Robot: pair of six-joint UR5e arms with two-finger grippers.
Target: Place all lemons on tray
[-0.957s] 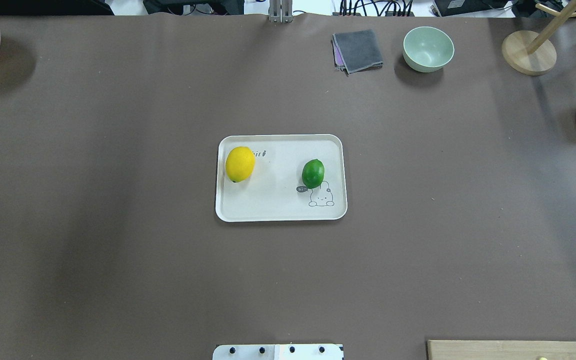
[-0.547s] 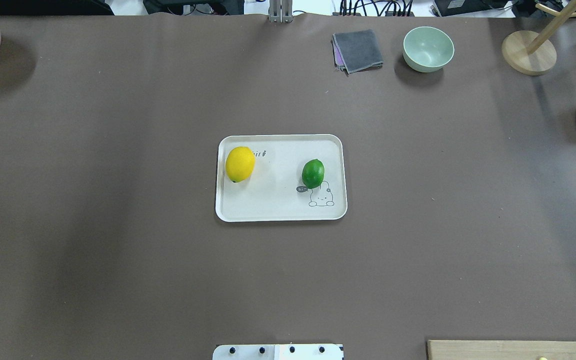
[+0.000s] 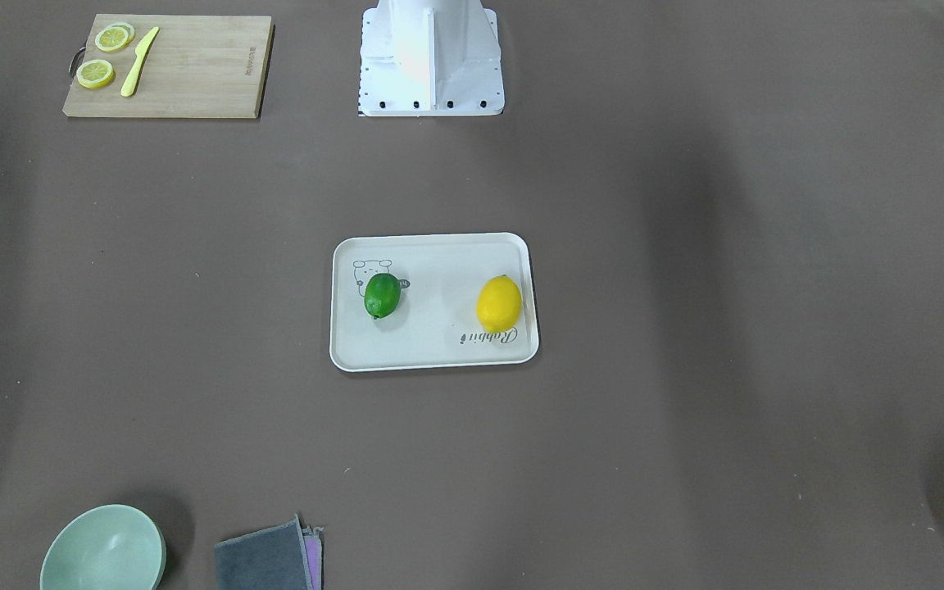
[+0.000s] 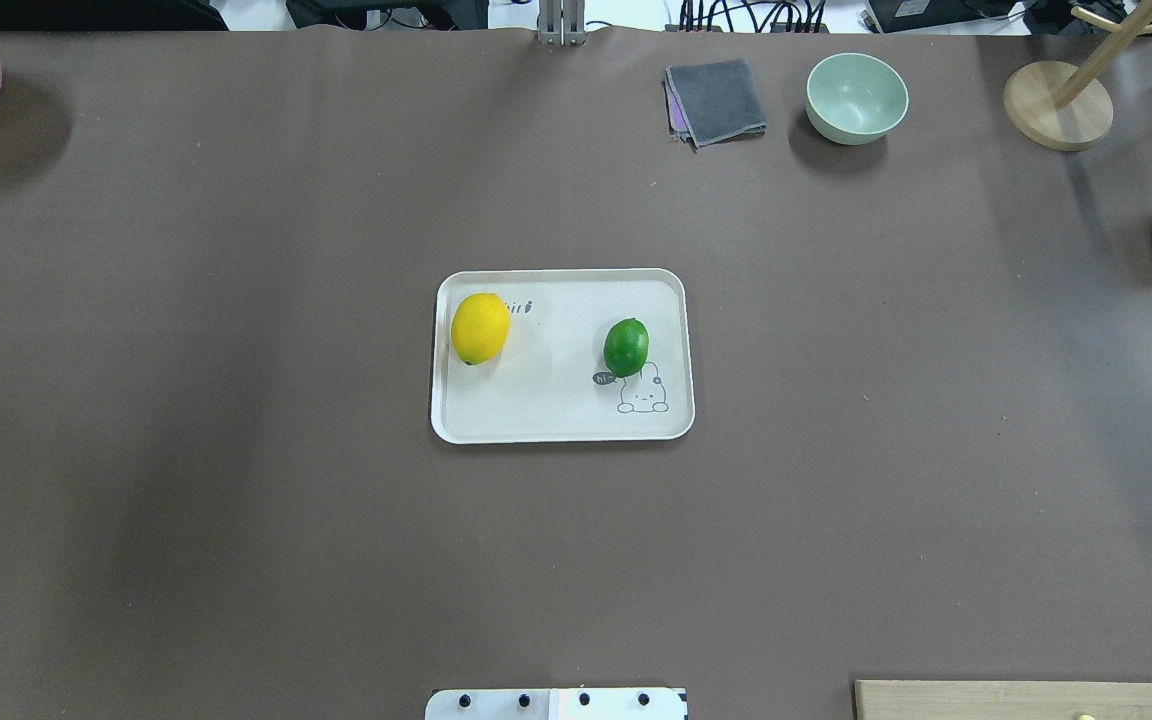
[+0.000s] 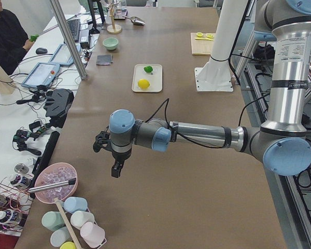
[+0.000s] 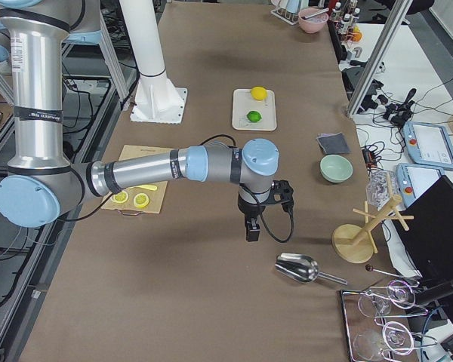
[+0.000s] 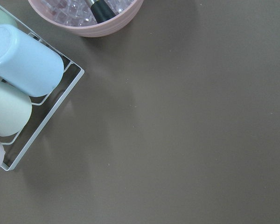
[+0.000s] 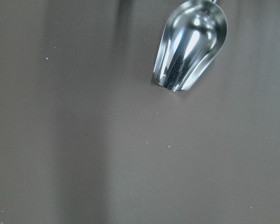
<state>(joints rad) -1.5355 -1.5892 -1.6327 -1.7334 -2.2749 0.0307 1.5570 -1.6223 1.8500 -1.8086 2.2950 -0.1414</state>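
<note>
Whether the left gripper [image 5: 116, 167] and the right gripper [image 6: 251, 228] were spread or pressed together could not be told. Both hung above the table [image 4: 236, 400], well away from the cream tray [image 4: 536, 405]. On it a glossy yellow lemon [image 4: 480, 328] and a dark green lemon [image 4: 626, 347] lay apart.

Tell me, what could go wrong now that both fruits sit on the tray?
The yellow lemon lies right by the rim of the tray. It is round, so a bump might roll it over the edge. The left arm hangs near the pink bowl of ice and a light blue cup, so a careless swing could knock them.
</note>
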